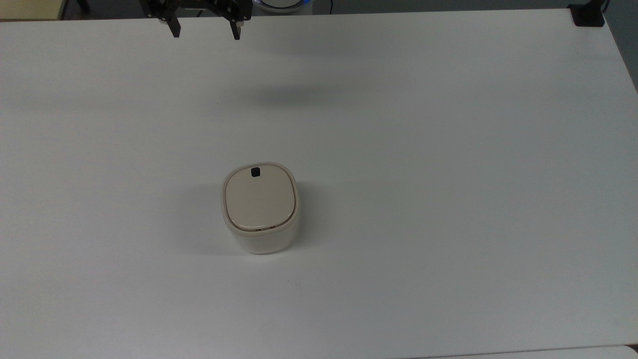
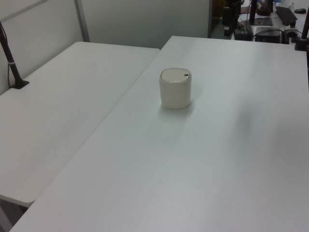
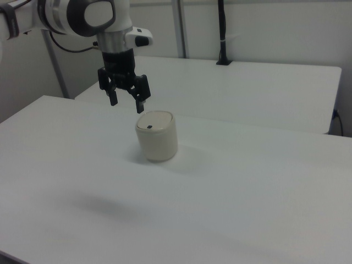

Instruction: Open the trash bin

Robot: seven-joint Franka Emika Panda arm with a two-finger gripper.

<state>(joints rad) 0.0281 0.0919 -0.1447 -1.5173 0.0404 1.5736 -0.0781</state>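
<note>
The trash bin [image 1: 259, 207] is seen lid-closed at the top view's centre on the surface [image 1: 448, 174]. The gripper [image 1: 205, 29] is held at the upper left, fingers spread wide and empty.

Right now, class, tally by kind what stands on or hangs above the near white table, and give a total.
Trash bin, cream with a beige lid shut: 1
End effector, fingers apart, above the table: 1
Total: 2
</note>
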